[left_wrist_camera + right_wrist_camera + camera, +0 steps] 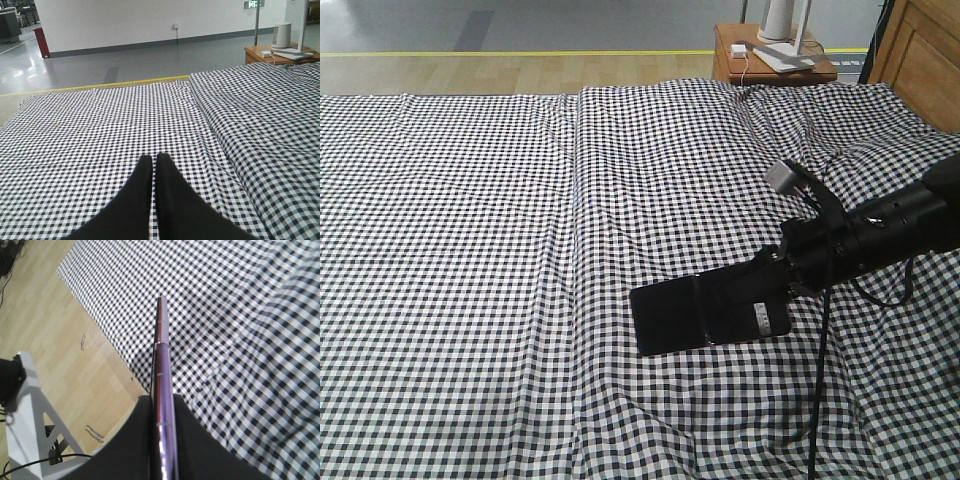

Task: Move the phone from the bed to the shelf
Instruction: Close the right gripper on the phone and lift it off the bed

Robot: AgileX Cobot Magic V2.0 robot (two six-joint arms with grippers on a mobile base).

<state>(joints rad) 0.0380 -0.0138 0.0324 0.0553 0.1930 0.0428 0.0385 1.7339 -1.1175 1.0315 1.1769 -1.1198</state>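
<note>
The phone [665,315], a thin glossy black slab with a white sticker, is held flat low over the checked bed [470,250] at centre right. My right gripper [725,290] reaches in from the right and is shut on it. In the right wrist view the phone [161,340] shows edge-on, pinkish-purple, clamped between the black fingers [195,440] of the right gripper [162,402]. I cannot tell whether it touches the sheet. My left gripper [153,157] hovers over the bed [90,130], fingers together and holding nothing. A pale panelled wooden unit [920,50] stands top right; I cannot tell if it is the shelf.
A reddish-brown bedside table [775,62] with a white lamp base and charger stands beyond the bed's far edge, also seen as the bedside table [272,50]. Wood floor and a white frame [30,430] with cables lie beside the bed. A red bin [42,42] stands far off.
</note>
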